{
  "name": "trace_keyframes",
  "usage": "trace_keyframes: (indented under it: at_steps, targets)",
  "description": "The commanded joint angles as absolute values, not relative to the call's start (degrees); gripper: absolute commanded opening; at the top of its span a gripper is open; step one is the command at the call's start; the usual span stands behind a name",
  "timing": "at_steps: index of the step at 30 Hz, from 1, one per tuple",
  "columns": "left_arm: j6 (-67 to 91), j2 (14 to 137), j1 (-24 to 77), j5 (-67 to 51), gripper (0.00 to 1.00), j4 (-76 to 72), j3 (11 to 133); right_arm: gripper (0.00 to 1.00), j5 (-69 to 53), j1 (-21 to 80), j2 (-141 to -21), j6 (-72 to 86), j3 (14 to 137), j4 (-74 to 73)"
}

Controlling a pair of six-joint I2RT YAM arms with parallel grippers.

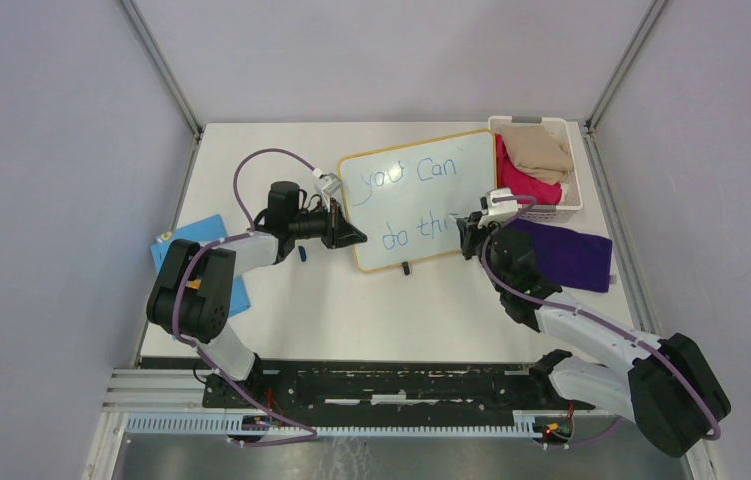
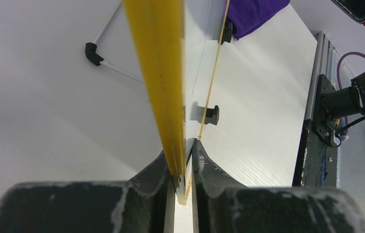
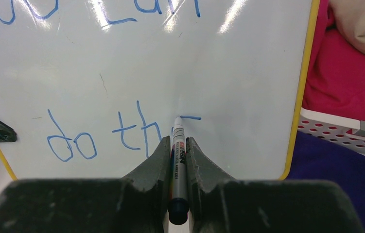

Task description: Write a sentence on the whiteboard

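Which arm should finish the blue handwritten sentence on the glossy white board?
Right. The right gripper holds the thin white marker, tip at the yellow-framed whiteboard after "do th". The left gripper clamps its frame edge.

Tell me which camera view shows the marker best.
Right wrist view: the marker sits centred, clamped in the right hand, tip on the whiteboard after "th". The top external view mostly hides it behind that hand; the left wrist view misses it.

The whiteboard point(image 3: 248, 73) shines glossy and smooth. The purple cloth point(image 3: 336, 194) looks soft and matt; the white basket point(image 3: 331, 130) is perforated plastic.
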State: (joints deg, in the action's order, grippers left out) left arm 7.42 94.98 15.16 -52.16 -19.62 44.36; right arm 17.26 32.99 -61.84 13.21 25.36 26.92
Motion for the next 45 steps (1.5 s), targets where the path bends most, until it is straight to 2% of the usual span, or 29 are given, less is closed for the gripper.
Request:
trace_keyframes:
  at_steps: [1, 24, 45]
  targets:
    - [1.41, 96.72, 16.96, -46.25, 0.02, -12.04, 43.51, 0.00, 16.29, 33.35, -61.22, 13.93, 24.48, 28.90]
    - [1.41, 96.23, 17.14, -46.23, 0.02, -12.04, 43.51, 0.00, 25.96, 33.37, -59.94, 13.71, 23.03, 23.74]
    - [1.49, 95.74, 17.65, -45.99, 0.02, -12.04, 43.44, 0.00, 18.78, 34.19, -58.87, 14.41, 21.92, 22.89]
